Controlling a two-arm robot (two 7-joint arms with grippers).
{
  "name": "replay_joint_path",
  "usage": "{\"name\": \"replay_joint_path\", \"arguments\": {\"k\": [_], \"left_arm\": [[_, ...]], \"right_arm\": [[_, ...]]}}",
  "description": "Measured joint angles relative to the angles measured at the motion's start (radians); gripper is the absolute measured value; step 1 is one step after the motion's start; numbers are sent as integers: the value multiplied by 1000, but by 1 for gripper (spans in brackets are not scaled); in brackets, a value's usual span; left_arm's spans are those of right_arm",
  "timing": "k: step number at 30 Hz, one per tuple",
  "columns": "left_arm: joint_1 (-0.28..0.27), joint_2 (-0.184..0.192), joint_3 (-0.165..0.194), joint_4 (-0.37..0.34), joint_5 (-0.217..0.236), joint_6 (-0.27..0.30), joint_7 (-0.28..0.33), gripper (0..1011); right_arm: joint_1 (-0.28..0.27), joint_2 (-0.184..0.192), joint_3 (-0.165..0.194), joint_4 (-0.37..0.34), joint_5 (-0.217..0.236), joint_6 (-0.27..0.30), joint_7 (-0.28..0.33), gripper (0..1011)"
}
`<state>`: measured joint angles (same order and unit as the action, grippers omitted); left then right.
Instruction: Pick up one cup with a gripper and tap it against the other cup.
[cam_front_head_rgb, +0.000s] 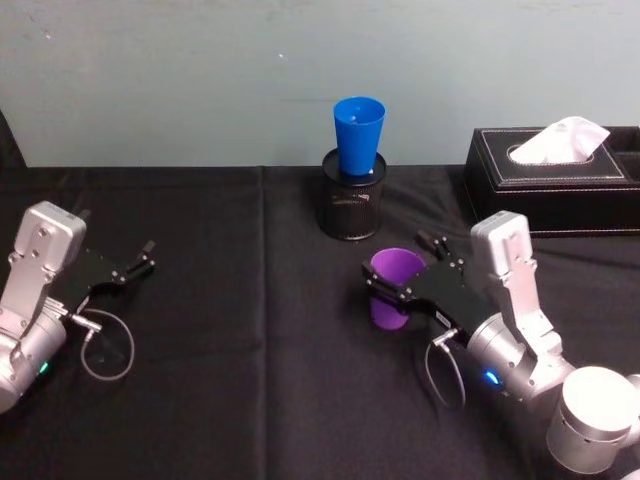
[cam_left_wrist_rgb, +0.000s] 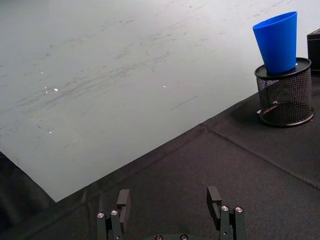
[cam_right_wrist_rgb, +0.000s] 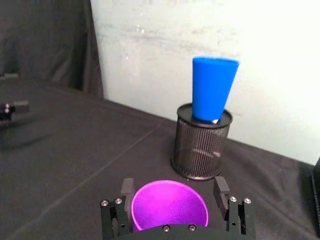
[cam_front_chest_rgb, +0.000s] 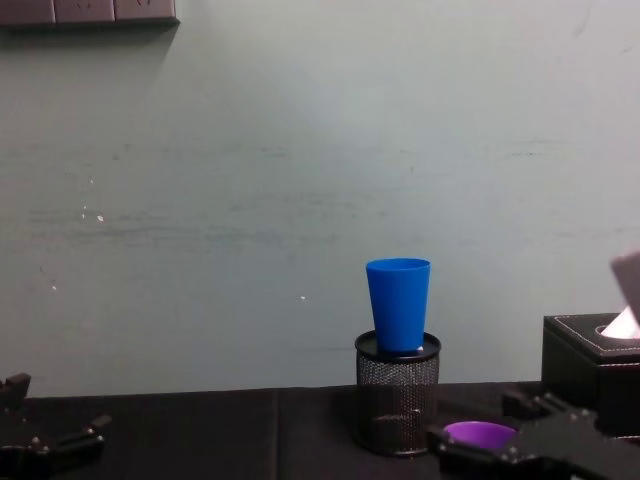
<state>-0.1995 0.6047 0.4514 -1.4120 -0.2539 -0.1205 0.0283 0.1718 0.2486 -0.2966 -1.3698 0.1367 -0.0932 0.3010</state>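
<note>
The right gripper (cam_front_head_rgb: 408, 268) has its 2 black jaws spread, 1 on each side of the purple cup (cam_front_head_rgb: 393, 288), which stands upright on the black tablecloth (cam_front_head_rgb: 230, 340) in front of the robot, a little to its right. In the right wrist view the purple cup (cam_right_wrist_rgb: 169, 205) sits between the fingers (cam_right_wrist_rgb: 126, 192), but I cannot tell if the pads already touch its wall; I judge it is not yet squeezed. The gripper comes from the side and low — probably so the cup can be held by its wall and stay upright when it is lifted.

The blue cup (cam_front_head_rgb: 358, 135) is farther back, near the wall, just behind the purple one. It stands with its mouth up on top of the black mesh pen holder (cam_front_head_rgb: 352, 205), so its rim is well above the purple cup. For the tap, I think the purple cup must be raised quite high.

The purple cup looks empty inside. What is in the blue cup is hidden. A black tissue box (cam_front_head_rgb: 550, 180) with 1 white tissue stands to the right of the holder.

The left gripper (cam_front_head_rgb: 138, 265) hangs over the left side of the table, jaws apart and holding nothing — it looks idle.
</note>
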Motion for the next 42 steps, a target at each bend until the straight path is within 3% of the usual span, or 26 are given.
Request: {"name": "replay_joint_path", "arguments": {"k": [9,19,22,28,42], "left_arm": [[0,0,0,0,0,0,0,1000],[0,0,0,0,0,0,0,1000],[0,0,0,0,0,0,0,1000],[0,0,0,0,0,0,0,1000],[0,0,0,0,0,0,0,1000]], "right_arm": [[-40,6,39,-87,-5,-7,-47,1003],[-88,-2,145,-145,-50,25,-163,1003],[-87,-8,159,-140,-72,45,-183,1002],[-60,-22,155,-106,-131,91,-212,1003],[-66,-20,157,-110,-125,84,-211,1003]]}}
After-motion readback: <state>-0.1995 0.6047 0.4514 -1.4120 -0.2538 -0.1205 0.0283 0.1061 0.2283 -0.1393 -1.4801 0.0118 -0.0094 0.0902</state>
